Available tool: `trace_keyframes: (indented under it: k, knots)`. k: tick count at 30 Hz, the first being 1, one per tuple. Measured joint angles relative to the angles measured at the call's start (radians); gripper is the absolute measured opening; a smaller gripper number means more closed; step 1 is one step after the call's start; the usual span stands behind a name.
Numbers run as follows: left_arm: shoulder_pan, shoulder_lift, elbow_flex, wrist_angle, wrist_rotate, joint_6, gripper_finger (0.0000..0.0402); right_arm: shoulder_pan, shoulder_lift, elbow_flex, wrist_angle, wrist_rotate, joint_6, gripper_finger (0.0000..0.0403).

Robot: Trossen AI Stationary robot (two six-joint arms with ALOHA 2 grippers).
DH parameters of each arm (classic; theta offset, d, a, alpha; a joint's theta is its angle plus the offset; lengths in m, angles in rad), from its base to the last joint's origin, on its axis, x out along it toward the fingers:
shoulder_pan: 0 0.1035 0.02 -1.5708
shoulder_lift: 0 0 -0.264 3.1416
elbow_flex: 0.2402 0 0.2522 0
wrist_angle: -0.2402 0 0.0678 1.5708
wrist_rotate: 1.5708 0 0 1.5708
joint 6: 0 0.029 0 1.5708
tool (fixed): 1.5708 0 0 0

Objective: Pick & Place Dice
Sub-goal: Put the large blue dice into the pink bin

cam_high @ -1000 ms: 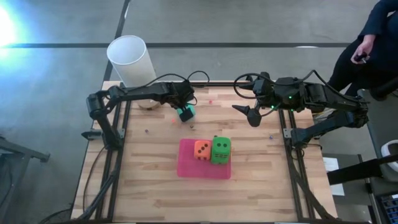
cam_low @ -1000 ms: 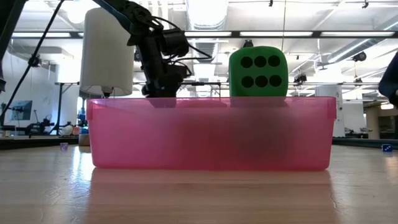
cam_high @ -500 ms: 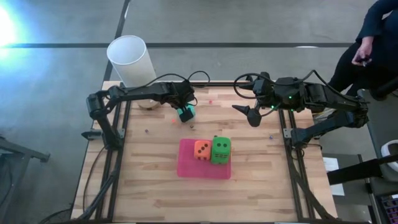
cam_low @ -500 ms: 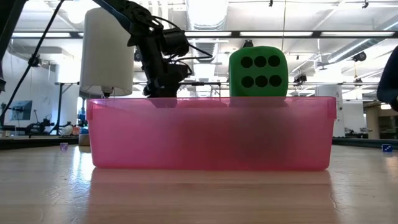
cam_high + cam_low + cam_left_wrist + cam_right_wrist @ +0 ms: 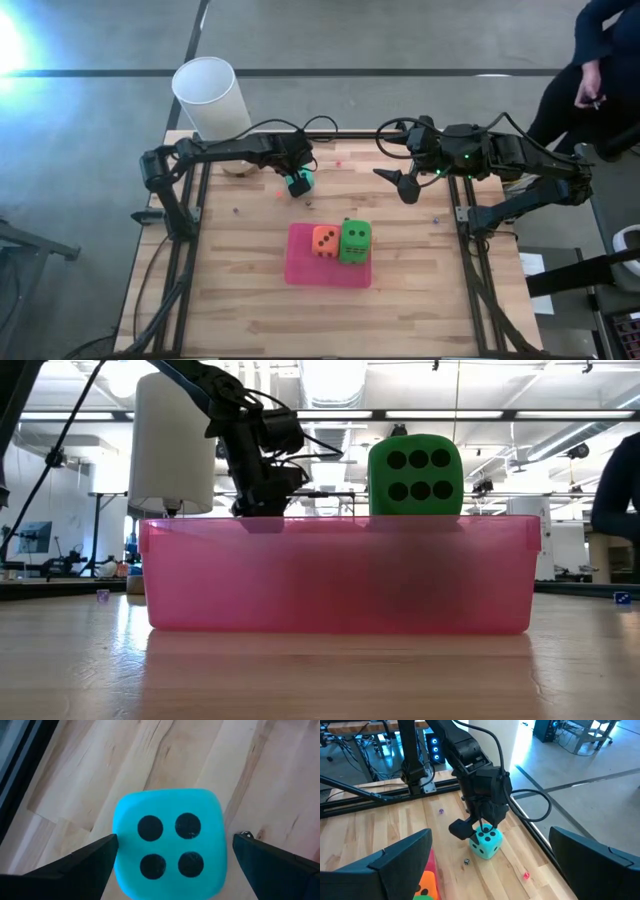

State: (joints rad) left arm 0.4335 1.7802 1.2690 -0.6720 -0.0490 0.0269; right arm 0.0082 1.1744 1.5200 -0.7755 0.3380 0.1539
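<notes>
A teal die [image 5: 300, 182] rests on the wooden table near its far left, four pips up [image 5: 170, 845]. My left gripper [image 5: 174, 837] hangs over it, pointing steeply down, open, one finger on either side of the die [image 5: 486, 842]. An orange die [image 5: 324, 241] and a green die [image 5: 354, 242] lie in the pink tray [image 5: 300, 268] at the table's middle. The green die [image 5: 415, 475] stands higher than the tray's rim [image 5: 340, 525]. My right gripper [image 5: 395, 182] waits open, high above the table's far right. My left gripper straddles the teal die from above. One fingertip [image 5: 107, 845] reaches right up to the die's side [image 5: 119, 851]; whether it touches I cannot tell. The other fingertip [image 5: 240, 840] stands a little apart from the die, which sits flat on the table.
A tall white cylinder [image 5: 210, 95] stands at the table's far left corner. Tiny loose bits [image 5: 466, 862] lie on the wood near the teal die. A person [image 5: 590, 60] is beyond the far right corner. Bare wood lies near the table's front edge.
Both arms and all the dice have kept still. The person beyond the far right corner has shifted an arm.
</notes>
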Motion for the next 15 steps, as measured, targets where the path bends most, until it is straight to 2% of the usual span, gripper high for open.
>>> trace_keyframes:
  k: [15]
  knots:
    - [-0.002,0.0,0.029,-0.037,-0.045,-0.023,0.04,0.0,0.0,0.0,0.0,0.0,0.001,0.04]
